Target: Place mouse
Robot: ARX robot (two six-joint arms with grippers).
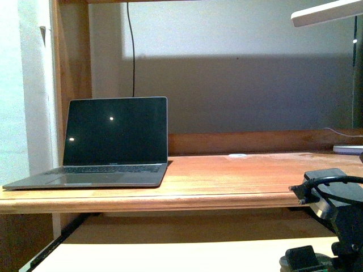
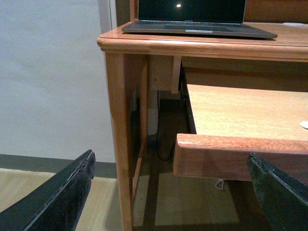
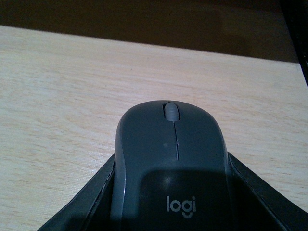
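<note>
Front view: a laptop [image 1: 108,144] is seen at the left of the frame on the table [image 1: 227,181]. Left wrist view: the left hand [image 2: 169,161] is held wide apart. Right wrist view: the mouse [image 3: 168,139] is clamped in the right hand [image 3: 172,192], over pale wood.

The front view is dim and slightly soft: a white bar [image 1: 326,12] at the upper right is blown out, the wall [image 1: 238,34] is lit above a hard-edged shadow, and two glints sit on the dark laptop screen [image 1: 116,133]. The left wrist view is unevenly lit, sharp on the desk [image 2: 144,45], blurred on the near left gripper [image 2: 171,159]. In the right wrist view warm light falls on the pale board [image 3: 57,96], darkness lies beyond it, and shadow covers the rear of the mouse [image 3: 171,144].
</note>
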